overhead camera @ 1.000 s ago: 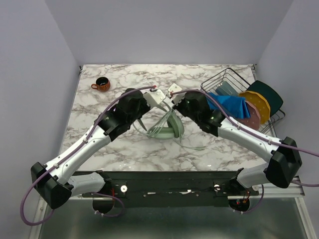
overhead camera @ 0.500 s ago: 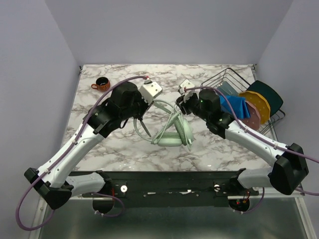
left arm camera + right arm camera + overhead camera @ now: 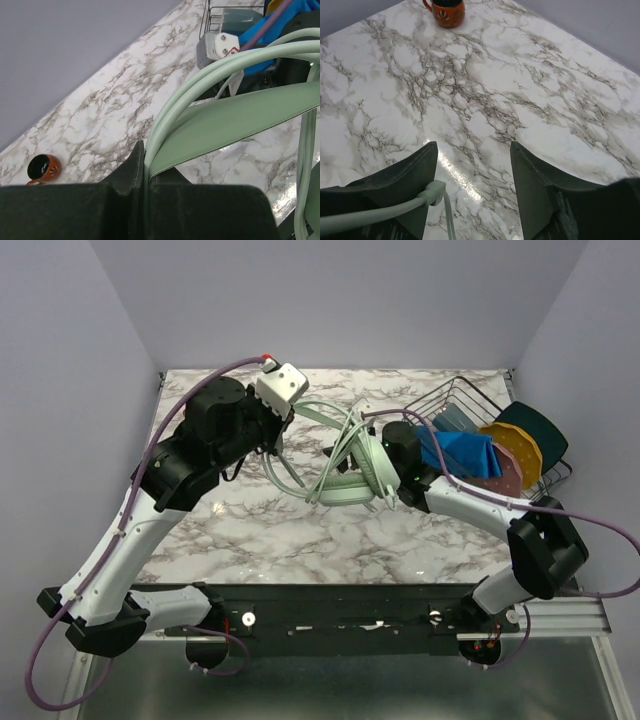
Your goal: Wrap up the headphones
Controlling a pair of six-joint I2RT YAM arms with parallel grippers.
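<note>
The left gripper point(image 3: 145, 172) is clamped tight, and the headband's thin hoops and flat strap point(image 3: 235, 120) rise from between its fingers; the right gripper point(image 3: 472, 185) stands well open and grips nothing, though a stub end of cable rests against the inner face of one finger point(image 3: 417, 175); the headphones point(image 3: 345, 495) sit just beside the wire rack point(image 3: 455, 400), on its side toward the middle of the table point(image 3: 300, 540), and seem held up from the marble by the left gripper alone; one cup point(image 3: 376, 462) hangs on the side nearest the rack; the headband's hoops spread away from the rack toward the left gripper; as a judgement, the wrapping is nearly but not quite done, for the loops lie loose and crossed rather than wound snugly on the headband; what is left is to take up the free end, draw the slack in and secure it; the rack holds a blue cloth point(image 3: 465, 452) and plates point(image 3: 515, 455); an orange mug point(image 3: 445, 10) stands well apart from the rack.
</note>
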